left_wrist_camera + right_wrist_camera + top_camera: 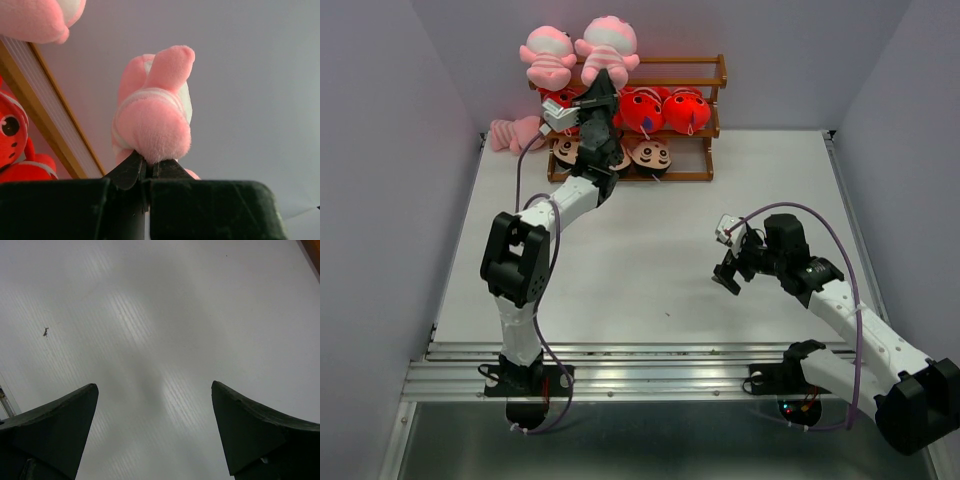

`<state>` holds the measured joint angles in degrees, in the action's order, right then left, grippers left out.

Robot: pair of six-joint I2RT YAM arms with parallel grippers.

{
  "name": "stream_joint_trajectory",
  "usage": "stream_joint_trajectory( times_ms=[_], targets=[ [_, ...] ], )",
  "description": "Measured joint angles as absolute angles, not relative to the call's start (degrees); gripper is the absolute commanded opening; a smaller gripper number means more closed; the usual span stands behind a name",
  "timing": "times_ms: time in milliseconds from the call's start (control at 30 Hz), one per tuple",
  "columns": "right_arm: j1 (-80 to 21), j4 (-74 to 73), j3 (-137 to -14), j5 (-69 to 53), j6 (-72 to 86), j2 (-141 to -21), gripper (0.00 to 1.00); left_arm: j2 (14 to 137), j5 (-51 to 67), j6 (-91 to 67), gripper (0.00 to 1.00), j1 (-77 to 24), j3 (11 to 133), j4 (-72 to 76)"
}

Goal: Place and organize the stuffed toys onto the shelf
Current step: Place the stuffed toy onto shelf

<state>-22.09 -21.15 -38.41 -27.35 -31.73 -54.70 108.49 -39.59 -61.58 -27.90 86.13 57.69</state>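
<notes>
The brown wooden shelf (719, 72) stands at the back of the table; its rail (47, 117) crosses the left wrist view. Of two pink striped stuffed toys, one sits on the top tier at the left (548, 55) and one is held up beside it (610, 45). My left gripper (606, 80) is shut on the lower fur of that right-hand toy (155, 117). Red fish (642, 110) (686, 110) fill the middle tier, and one fish (12, 135) shows at the left wrist's left edge. Boy dolls (650, 155) lie on the bottom tier. My right gripper (729, 274) (153, 385) hangs open over bare table.
A third pink toy (513, 133) lies on the table against the shelf's left end. The left arm partly hides the left side of the middle and bottom tiers. Grey walls close in the white table (660, 260) at the back and both sides.
</notes>
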Motion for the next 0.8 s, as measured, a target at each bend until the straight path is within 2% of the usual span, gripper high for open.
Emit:
stream_joint_trajectory(
  times_ms=[300,800],
  targets=[
    [-22.1,-21.6,-38.4,-28.1,-32.4,-54.8,1.00,117.0,-43.2,-62.2,0.00,-27.9,92.7,57.2],
    [-22.1,-22.4,-38.4,-28.5,-33.2,-55.7,1.00,121.3,-46.2,-65.6,0.00,-27.1,98.7,52.4]
  ],
)
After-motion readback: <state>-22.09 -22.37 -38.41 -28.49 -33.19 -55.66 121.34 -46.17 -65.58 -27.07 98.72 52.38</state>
